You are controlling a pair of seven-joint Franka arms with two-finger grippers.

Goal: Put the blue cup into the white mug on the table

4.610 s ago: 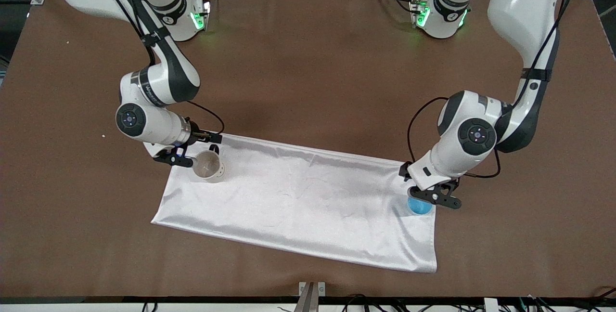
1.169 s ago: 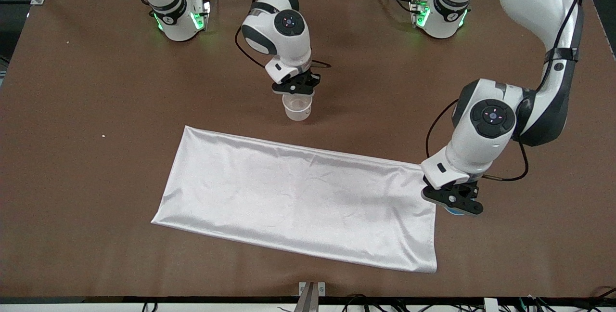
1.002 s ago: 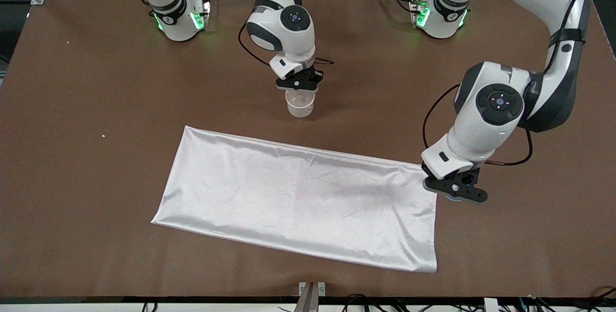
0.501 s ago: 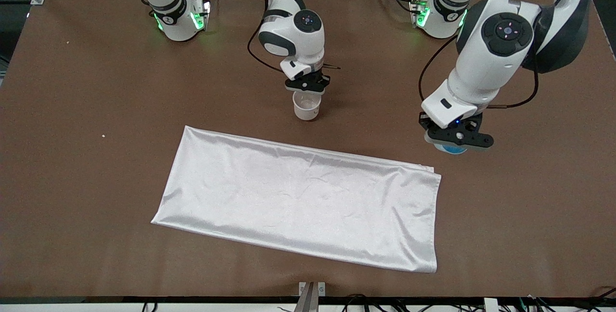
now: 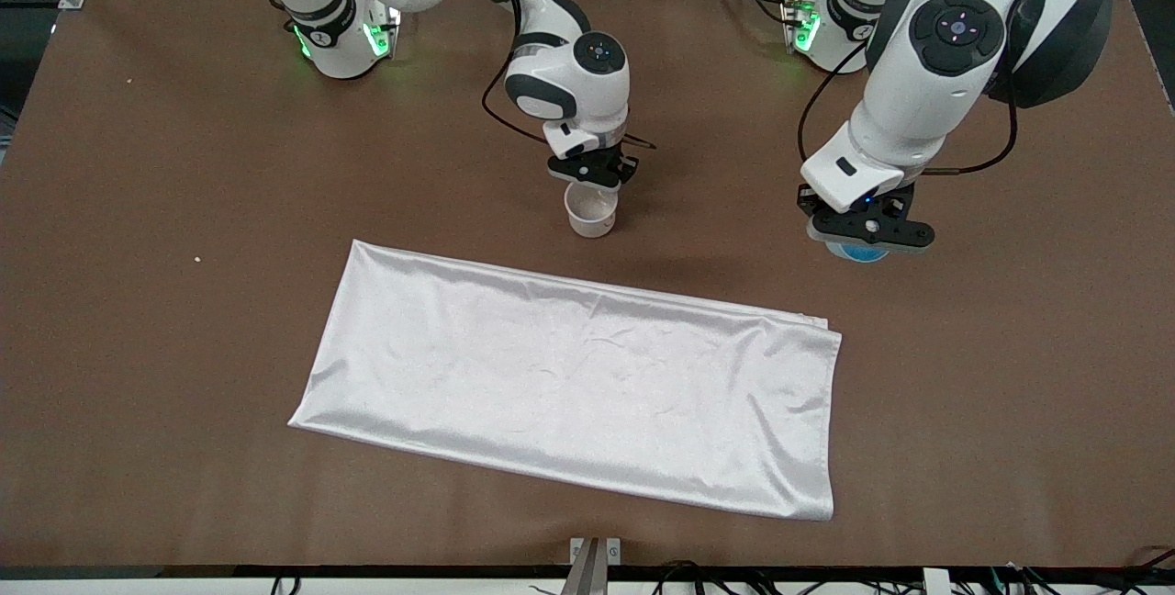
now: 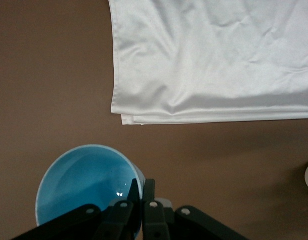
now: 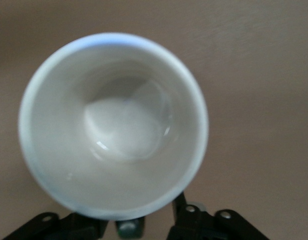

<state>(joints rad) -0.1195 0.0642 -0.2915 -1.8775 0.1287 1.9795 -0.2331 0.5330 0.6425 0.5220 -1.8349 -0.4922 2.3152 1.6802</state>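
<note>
My right gripper (image 5: 593,169) is opening to let go of the white mug (image 5: 590,211), which stands upright on the bare brown table (image 5: 184,209), just past the cloth's edge on the robots' side. In the right wrist view the mug (image 7: 114,125) is empty, and my right gripper's fingers are apart. Its handle is hidden. My left gripper (image 5: 868,233) is shut on the rim of the blue cup (image 5: 859,252), over bare table toward the left arm's end. In the left wrist view my left gripper (image 6: 142,192) clamps the cup (image 6: 84,182), which is empty.
A large white satin cloth (image 5: 569,384) lies flat across the middle of the table, nearer the front camera than both cups. Its folded corner (image 6: 125,117) shows in the left wrist view. A small pale crumb (image 5: 196,258) lies toward the right arm's end.
Both cups have been lifted off the cloth and carried over bare table. In the last half second the right gripper shifted the mug a little toward the left arm's end. The left gripper moved the cup toward the bases.
</note>
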